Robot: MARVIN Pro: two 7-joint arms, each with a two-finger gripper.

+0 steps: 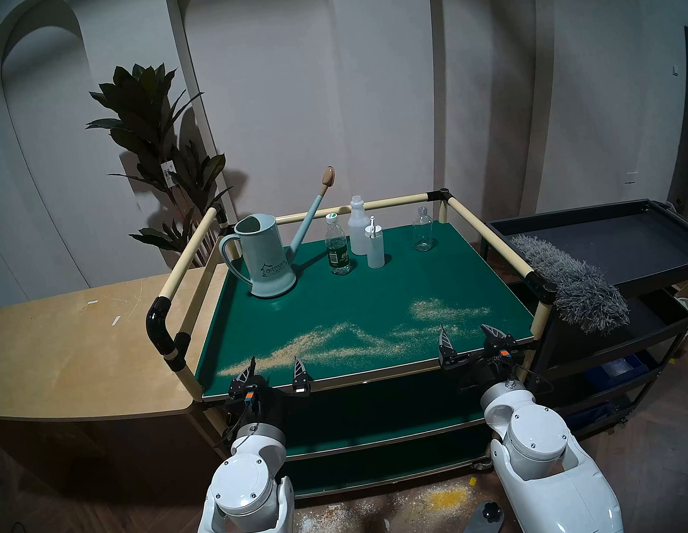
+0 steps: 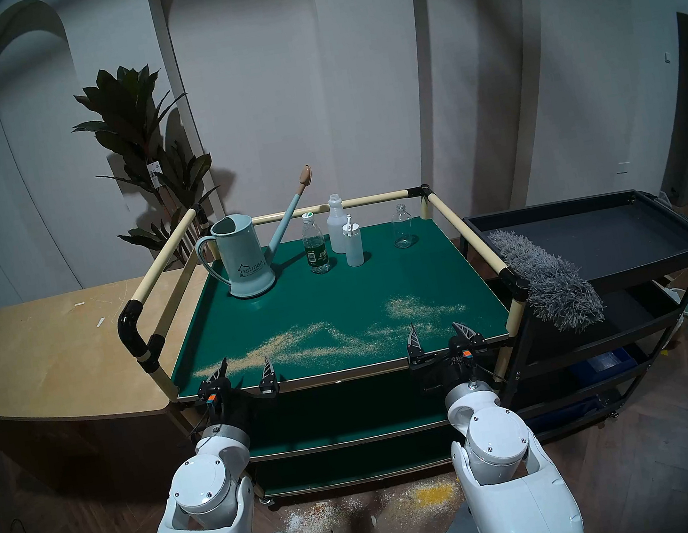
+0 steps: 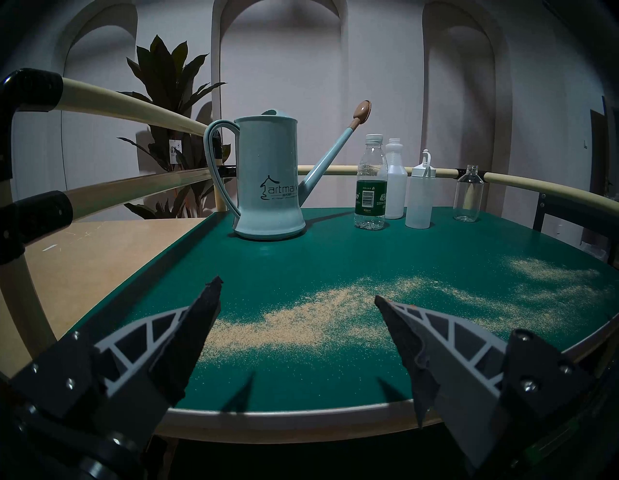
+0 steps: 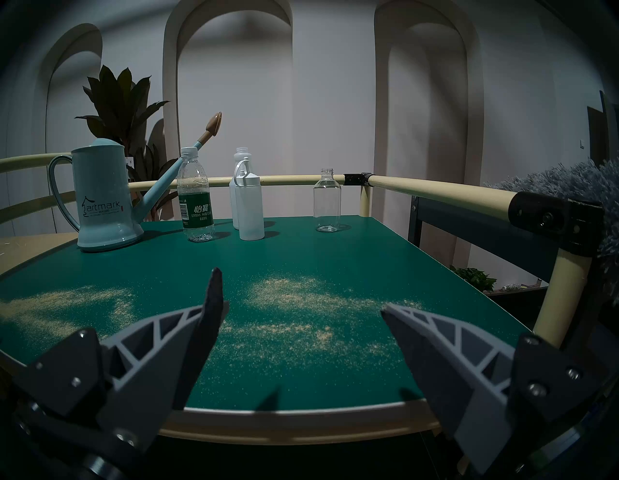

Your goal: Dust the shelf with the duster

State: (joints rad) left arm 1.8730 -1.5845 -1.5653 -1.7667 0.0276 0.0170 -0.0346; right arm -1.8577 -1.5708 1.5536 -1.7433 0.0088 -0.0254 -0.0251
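Hands wait spread and empty: left hand, right hand at bench front edge, duster beyond its right edge, unclaimed.

I have both arms stretched forward side by side, white upper links low, dark wrists raised. My left gripper has its two fingers spread wide, tips pointing forward, nothing between them. My right gripper matches it: fingers parted, empty, tips pointing forward. The two grippers sit level with each other and well apart.
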